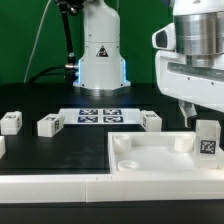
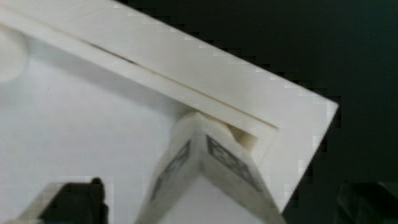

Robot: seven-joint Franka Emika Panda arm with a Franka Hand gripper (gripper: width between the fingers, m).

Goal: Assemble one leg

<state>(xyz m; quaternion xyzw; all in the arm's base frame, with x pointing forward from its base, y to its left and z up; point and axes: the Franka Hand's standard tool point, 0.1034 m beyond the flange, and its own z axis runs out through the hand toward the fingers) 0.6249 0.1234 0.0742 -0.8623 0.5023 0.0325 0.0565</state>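
The black table (image 1: pixel 40 150) fills the exterior view, with the arm's white base (image 1: pixel 100 50) standing at its far side; a dark triangular sign shows on the base, and whatever it says is too small to read. Nearest the camera lies the large white plate (image 1: pixel 150 160), with round sockets (image 1: pixel 128 163) at its corners. Beyond it the marker board (image 1: pixel 98 115) lies flat, carrying black-and-white square tags; they hold patterns only, no legible writing.

The gripper (image 1: pixel 200 120) comes down at the exterior view's right, over the plate's far right part. Its fingers (image 1: pixel 187 113) reach to the leg (image 1: pixel 207 140), which stands upright on the plate with a square marker facing the camera. In the wrist view the leg (image 2: pixel 214 165) sits between the two dark fingertips (image 2: pixel 71 200) near the plate's corner (image 2: pixel 267 110), but the pincer is merely spread around it, not pinching it.

Three more legs rest on the table: one (image 1: pixel 10 122) at the exterior view's left, a second (image 1: pixel 50 125) beside it, and a third (image 1: pixel 151 120) near the plate's far edge.
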